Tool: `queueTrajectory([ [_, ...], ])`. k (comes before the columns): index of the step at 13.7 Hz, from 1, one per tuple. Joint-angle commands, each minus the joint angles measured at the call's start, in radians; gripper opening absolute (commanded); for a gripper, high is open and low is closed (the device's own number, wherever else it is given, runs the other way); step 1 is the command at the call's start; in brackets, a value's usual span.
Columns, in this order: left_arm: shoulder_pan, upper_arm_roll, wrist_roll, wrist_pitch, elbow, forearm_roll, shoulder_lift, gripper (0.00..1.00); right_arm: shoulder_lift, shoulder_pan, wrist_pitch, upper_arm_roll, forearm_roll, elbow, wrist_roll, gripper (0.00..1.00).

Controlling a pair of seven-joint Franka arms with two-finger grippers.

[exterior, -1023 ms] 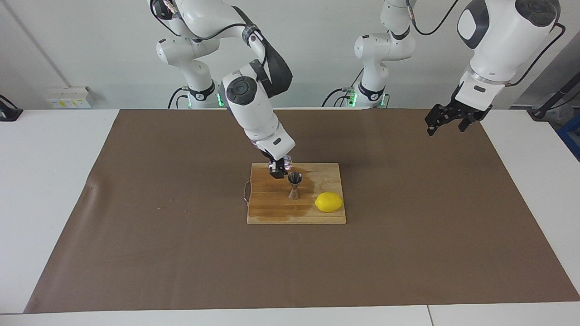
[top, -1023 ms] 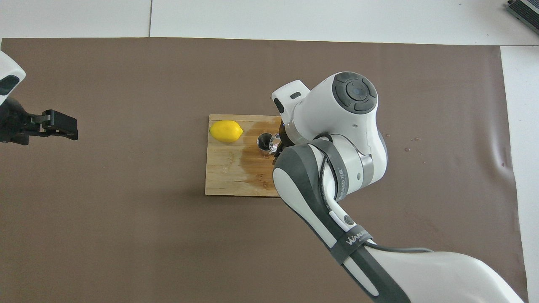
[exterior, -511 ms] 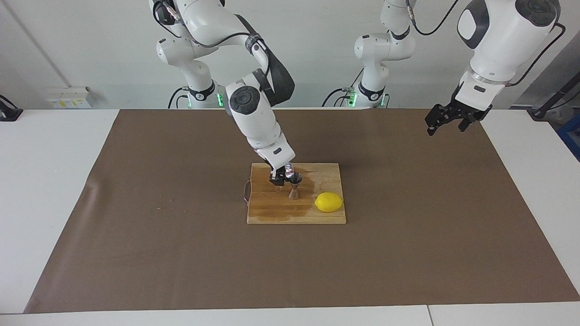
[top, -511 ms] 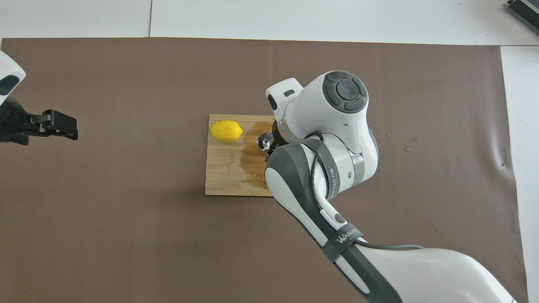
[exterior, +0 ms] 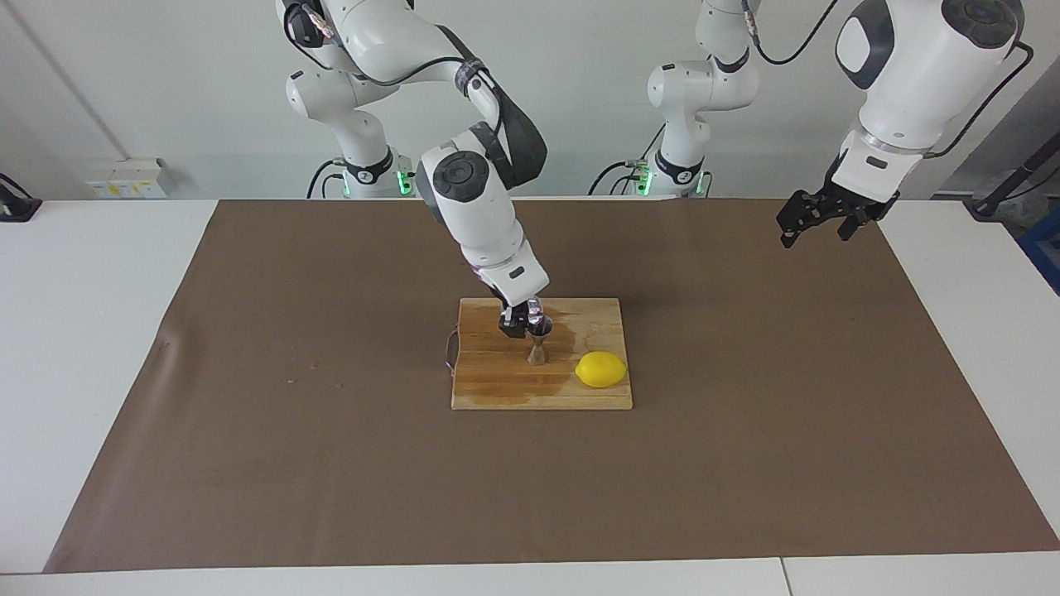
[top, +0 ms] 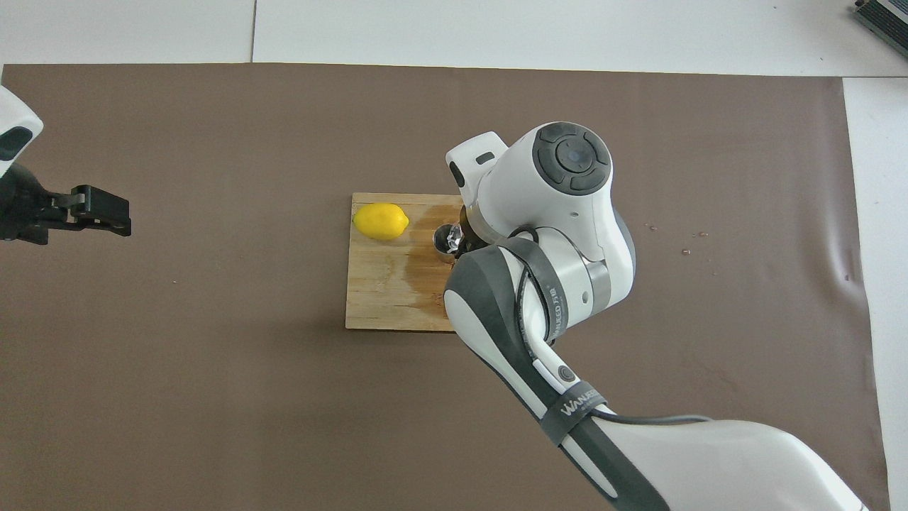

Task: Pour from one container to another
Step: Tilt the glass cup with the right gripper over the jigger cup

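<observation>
A plain white wall stood at the robots' end of the room, and a brown cloth (exterior: 331, 463) covered most of the white table (exterior: 83, 372). We took the wooden cutting board (exterior: 497, 389) as our landmark; it lay near the middle of the cloth and carried a dark wet patch.

On the board stood the steel jigger (exterior: 537, 352), upright, and beside it, toward the left arm's end of the table, lay a lemon (exterior: 601, 369). Our right gripper (exterior: 522, 323) hung over the board just to the side of the jigger, away from the lemon, its jaws clamped on the small glass cup (exterior: 534, 317). The cup sat tipped at the jigger's rim, its mouth turned toward the open cone; in the overhead view the cup (top: 451, 238) overlapped the jigger (top: 444, 248). We could not tell whether liquid was running, or how much was left in the cup.

Our left gripper (exterior: 816, 219) waited in the air well apart from the board, over the cloth at the left arm's end of the table, jaws apart and holding nothing.

We judged the task well advanced: the cup was picked up, carried over and tilted, so the pour itself was in hand. What seemed left was to finish emptying it, right the cup and set it back on the board.
</observation>
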Motion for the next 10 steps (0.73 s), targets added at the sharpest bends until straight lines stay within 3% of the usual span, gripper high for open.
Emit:
queueTrajectory([
  [1,0.003,-0.002,-0.011,0.006,-0.037,0.015,-0.031,1.0,0.025,-0.002,-0.014,0.007,-0.03,0.05,0.05,0.12],
  [10,0.003,-0.002,-0.011,0.006,-0.037,0.015,-0.031,1.0,0.063,0.003,-0.049,0.007,-0.083,0.114,0.105,0.11],
])
